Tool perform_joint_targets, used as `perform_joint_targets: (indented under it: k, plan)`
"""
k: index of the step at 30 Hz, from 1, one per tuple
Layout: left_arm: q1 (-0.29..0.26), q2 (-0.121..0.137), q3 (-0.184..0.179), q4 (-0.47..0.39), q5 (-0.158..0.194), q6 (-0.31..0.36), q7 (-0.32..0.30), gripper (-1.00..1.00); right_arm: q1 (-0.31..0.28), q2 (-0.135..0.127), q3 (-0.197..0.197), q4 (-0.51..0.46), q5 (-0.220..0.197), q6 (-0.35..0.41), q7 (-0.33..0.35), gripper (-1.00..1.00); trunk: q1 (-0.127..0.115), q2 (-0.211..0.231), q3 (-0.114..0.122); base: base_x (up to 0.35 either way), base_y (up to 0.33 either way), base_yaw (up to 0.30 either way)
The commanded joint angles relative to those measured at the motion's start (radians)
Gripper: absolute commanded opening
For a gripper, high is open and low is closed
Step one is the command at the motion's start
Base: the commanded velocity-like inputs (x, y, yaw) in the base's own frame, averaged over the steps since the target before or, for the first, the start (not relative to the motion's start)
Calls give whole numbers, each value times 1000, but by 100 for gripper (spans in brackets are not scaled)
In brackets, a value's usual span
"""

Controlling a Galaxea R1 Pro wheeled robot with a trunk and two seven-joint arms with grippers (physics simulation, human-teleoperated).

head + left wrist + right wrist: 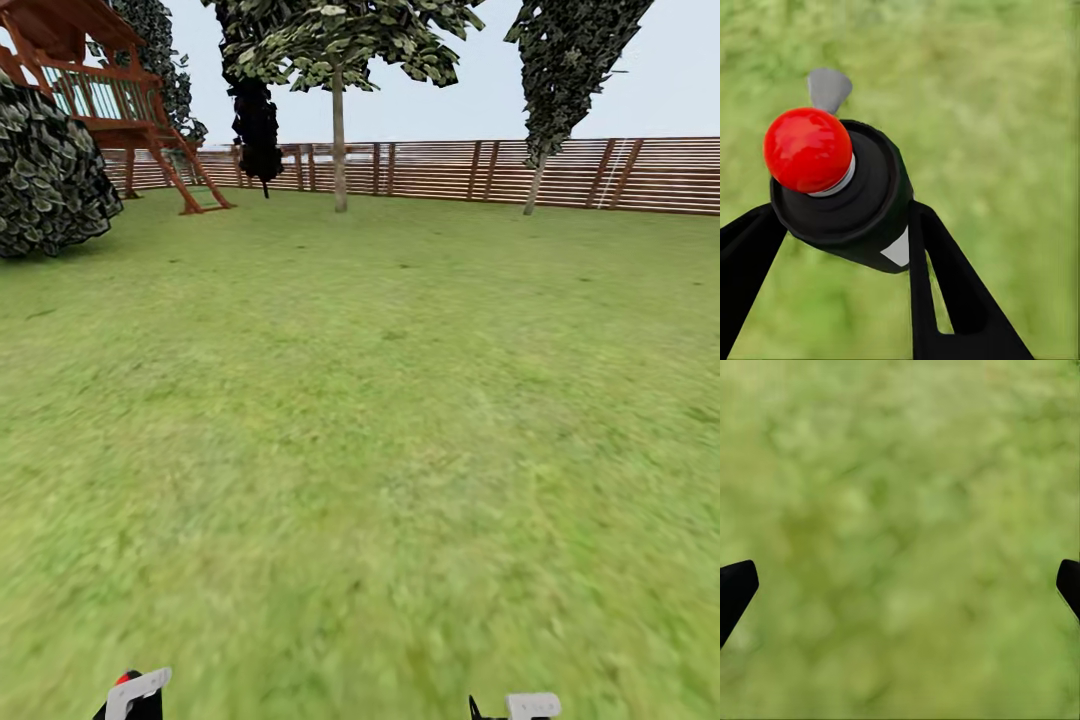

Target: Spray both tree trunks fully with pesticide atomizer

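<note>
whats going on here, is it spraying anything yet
Not yet. The robot's left gripper is shut on the dark green-black pesticide atomizer with the round red tip, held over the blurry green grass. The right gripper is open and holds nothing. Two bare tree trunks, one near the middle and one to the right, stand far off by the brown slatted wooden fence. No white spray specks are visible.

The pesticide atomizer (855, 199) was a dark bottle with a round red tip and a white patch on its side, clamped between the 2 dark fingers of the left end effector (844, 225) above the floor (380, 430), a blurry green lawn. Far across the garden, 2 trees stood before the slatted fence: one straight tree trunk (339, 140) mid-left, the other (535, 185) leaning at right.
</note>
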Motion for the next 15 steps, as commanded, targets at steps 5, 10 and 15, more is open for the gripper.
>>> perform_joint_targets:
  k: [5,10,15]
  plan:
    - [-1,0,6,1,-10,-4,2,-100,-1,0,-8,1,10,-3,-3,100,0,0,-1,338,0,0]
    - [-1,0,7,1,-11,-4,2,-100,-1,0,-8,1,10,-3,-3,100,0,0,-1,338,0,0]
    - [-1,0,7,1,-11,-4,2,-100,-1,0,-8,1,10,-3,-3,100,0,0,-1,338,0,0]
